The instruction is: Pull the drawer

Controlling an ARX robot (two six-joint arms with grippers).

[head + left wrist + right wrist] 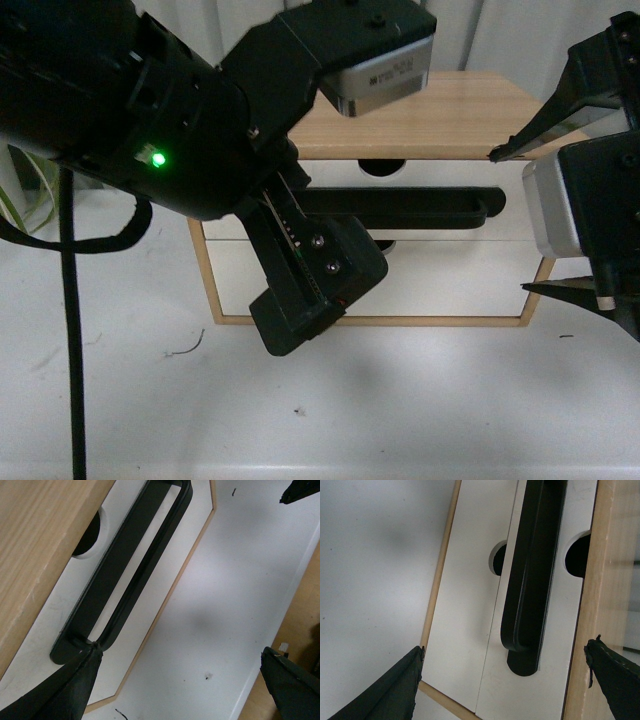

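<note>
The drawer (pixel 450 228) is the upper one in a small wooden cabinet (pixel 450 110). It has a white front, a long black bar handle (pixel 420 205) and a half-round notch (pixel 382 167), and its front looks level with the one below. My left gripper (pixel 310 280) is open and covers the handle's left part. In the left wrist view one finger (pixel 75 685) sits beside the end of the handle (pixel 125 565). My right gripper (pixel 510 222) is open at the handle's right end. In the right wrist view the handle (pixel 530 580) ends between its fingers.
Below is a second white drawer front (pixel 450 285) with a notch and no handle. The cabinet stands on a white table (pixel 400 400), whose front edge (pixel 320 468) is near. A black cable (pixel 72 330) runs down the left side.
</note>
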